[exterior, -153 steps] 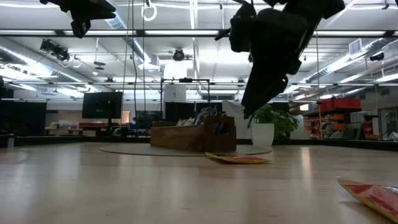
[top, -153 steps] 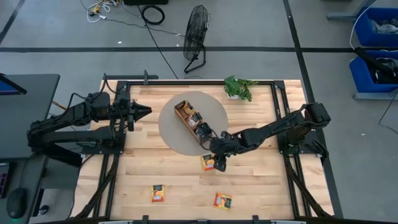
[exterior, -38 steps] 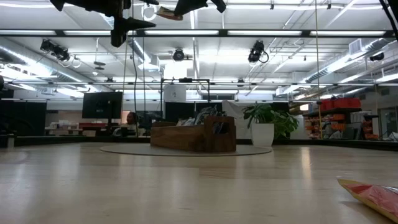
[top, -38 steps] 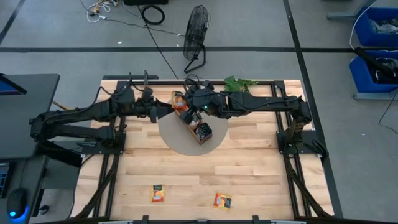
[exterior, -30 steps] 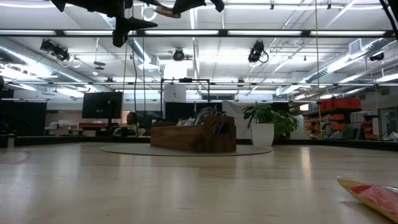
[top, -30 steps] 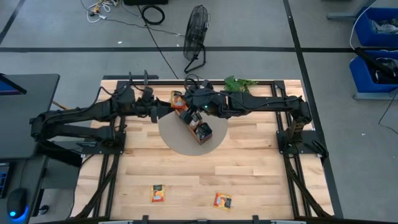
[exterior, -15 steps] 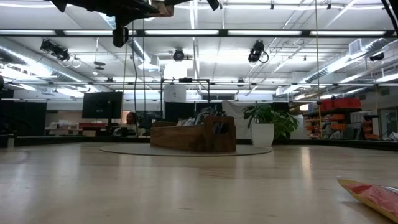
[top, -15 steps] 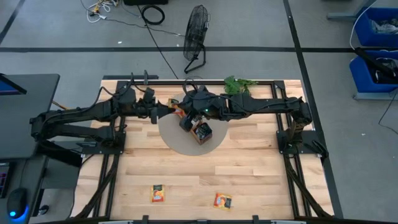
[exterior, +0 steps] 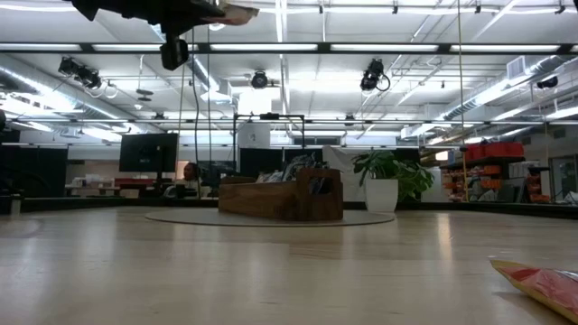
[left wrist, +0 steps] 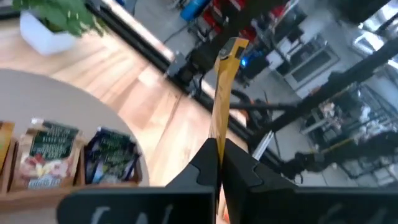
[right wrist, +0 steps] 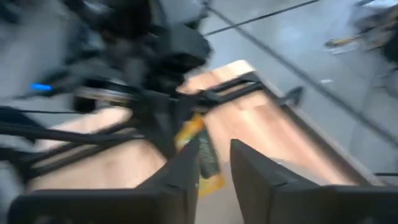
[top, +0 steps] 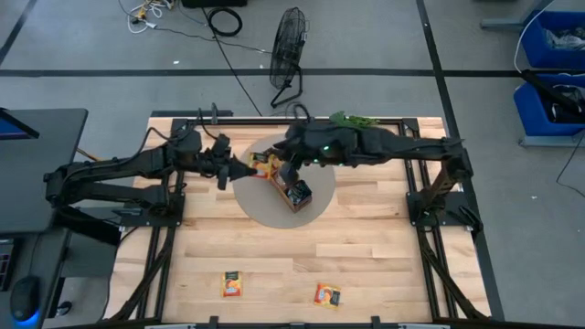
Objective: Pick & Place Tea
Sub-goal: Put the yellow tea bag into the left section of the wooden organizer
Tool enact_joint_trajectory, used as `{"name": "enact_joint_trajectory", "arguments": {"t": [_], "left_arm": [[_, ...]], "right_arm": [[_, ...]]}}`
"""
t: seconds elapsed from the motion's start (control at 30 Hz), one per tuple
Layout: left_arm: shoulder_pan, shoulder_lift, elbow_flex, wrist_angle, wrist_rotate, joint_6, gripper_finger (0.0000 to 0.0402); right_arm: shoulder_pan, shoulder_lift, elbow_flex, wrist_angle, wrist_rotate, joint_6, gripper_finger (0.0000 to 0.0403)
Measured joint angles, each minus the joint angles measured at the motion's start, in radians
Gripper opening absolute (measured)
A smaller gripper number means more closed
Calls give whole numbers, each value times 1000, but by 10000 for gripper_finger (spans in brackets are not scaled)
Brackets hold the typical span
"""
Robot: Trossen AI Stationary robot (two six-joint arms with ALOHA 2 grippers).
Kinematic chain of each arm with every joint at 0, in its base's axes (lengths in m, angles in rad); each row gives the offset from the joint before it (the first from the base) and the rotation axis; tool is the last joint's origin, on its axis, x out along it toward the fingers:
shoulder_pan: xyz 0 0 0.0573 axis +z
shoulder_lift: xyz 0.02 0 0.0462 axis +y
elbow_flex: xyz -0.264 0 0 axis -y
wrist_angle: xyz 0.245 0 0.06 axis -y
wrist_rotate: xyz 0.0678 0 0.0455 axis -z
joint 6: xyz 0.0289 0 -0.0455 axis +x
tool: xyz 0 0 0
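Left gripper pinches an orange tea sachet edge-on, high above the wooden tray. Right gripper, fingers parted, sits just beside it. The overhead view shows two more sachets on the table's near edge.

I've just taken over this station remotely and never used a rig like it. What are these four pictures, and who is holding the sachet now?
Two dark arms work over a wooden table. One picture looks straight down, one looks level across the tabletop, and two come from cameras on the wrists. The left end effector is shut on an orange tea sachet, held up in the air beside the wooden tray. The right end effector has its fingers apart close by. Two more sachets lie near the table's front edge.
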Motion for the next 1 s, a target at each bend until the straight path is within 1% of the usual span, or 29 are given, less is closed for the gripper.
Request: {"name": "enact_joint_trajectory", "arguments": {"t": [0.07, 0.2, 0.3, 0.37, 0.5, 0.67, 0.8, 1.0], "left_arm": [[0, 0, 0, -17, 32, 16, 6], [0, 1, 0, -36, 101, 59, 7], [0, 0, 0, -34, 147, 89, 6], [0, 0, 0, -34, 178, 96, 5], [0, 1, 0, -34, 213, 91, 7], [0, 1, 0, -34, 223, 91, 5], [0, 1, 0, -39, 252, 91, 7], [-1, 1, 0, -43, 253, 91, 6]], "right_arm": [[-22, -26, 0, -5, -97, 52, 114], [-97, -41, 1, -24, -372, 203, 159], [-145, -29, 0, -35, -551, 269, 187], [-170, -17, 0, -42, -642, 292, 202], [-185, 11, 0, -34, -708, 278, 217], [-180, 49, 0, 12, -731, 243, 219], [-179, 84, 0, 58, -778, 252, 219], [-171, 114, 0, 90, -779, 255, 218]]}}
